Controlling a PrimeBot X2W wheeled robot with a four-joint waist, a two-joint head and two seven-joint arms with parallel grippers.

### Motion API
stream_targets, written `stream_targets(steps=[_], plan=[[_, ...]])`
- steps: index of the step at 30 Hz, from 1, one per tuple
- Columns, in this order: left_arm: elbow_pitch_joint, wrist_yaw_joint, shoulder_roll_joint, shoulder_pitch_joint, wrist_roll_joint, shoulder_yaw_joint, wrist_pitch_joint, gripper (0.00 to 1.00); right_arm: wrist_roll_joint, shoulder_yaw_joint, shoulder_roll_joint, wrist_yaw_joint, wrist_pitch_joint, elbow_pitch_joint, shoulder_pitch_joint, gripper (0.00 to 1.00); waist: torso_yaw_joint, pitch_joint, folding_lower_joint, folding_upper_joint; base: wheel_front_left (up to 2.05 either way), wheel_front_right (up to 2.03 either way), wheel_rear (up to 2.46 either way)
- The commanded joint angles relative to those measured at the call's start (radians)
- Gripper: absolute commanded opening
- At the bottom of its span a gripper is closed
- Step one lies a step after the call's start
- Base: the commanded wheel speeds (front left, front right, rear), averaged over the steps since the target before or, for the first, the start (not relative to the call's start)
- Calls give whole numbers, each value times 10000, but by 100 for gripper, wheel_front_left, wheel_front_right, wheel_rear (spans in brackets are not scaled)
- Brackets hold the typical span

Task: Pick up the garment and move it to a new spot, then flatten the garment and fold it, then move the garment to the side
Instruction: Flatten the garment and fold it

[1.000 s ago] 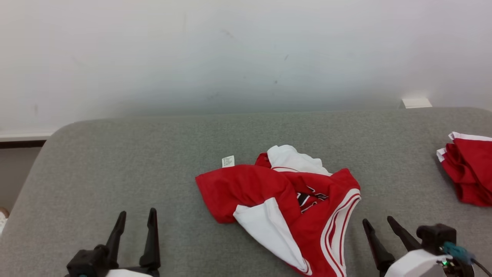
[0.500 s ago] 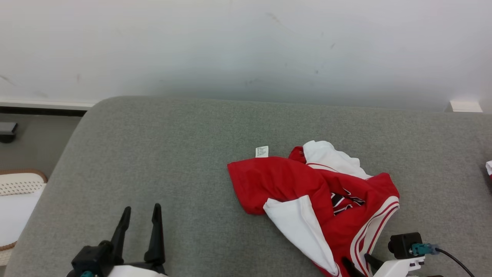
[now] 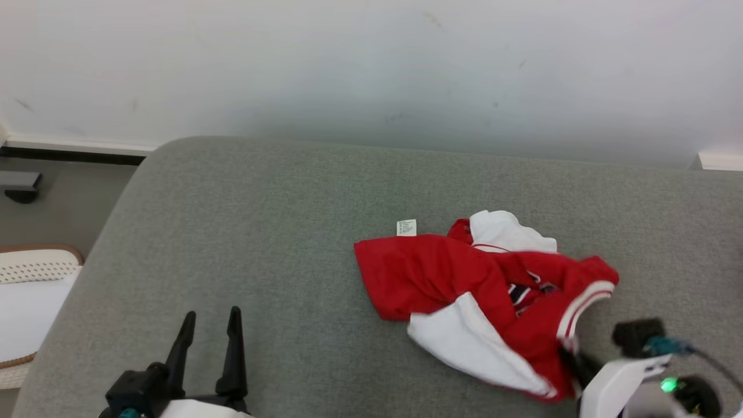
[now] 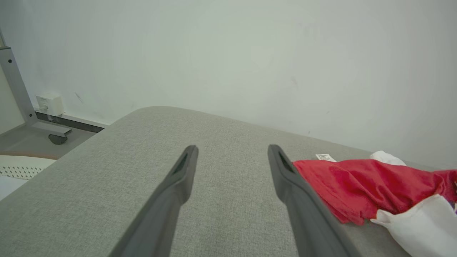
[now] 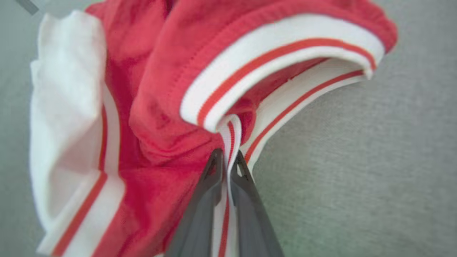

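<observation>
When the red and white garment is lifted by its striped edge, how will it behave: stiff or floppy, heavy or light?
Probably floppy: the garment lies crumpled in soft folds on the grey cushion. Likely light, since the thin trim bends where the jaws of the right gripper pinch it.

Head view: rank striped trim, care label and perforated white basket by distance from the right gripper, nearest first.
1. Striped trim, pinched in the right gripper.
2. Care label, farther up and left.
3. Perforated white basket, at the far left edge.

garment (image 3: 441, 273) on cushion (image 3: 261, 232), right of centre | left gripper (image 3: 212, 313) well left of it | wall (image 3: 348, 69) behind
</observation>
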Motion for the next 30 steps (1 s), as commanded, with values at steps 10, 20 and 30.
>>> stream_targets(steps=[10, 20, 30], plan=[[-77, -274, -60, -552, 359, -36, -2, 100, -90, -1560, -1807, -23, 276, -908, -1684, 0, -363, 1080, 0, 0, 0, 0, 0], [-48, -451, 24, -1344, 586, -194, -2, 100, 288, -1574, -2942, -25, -836, 1868, -4340, 0, -451, 2331, 0, 0, 0, 0, 0], [215, -480, -76, -1456, 547, -311, -2, 100, 419, -922, -2608, -23, -2793, 4794, -5730, 100, -454, 1900, 0, 0, 0, 0, 0]])
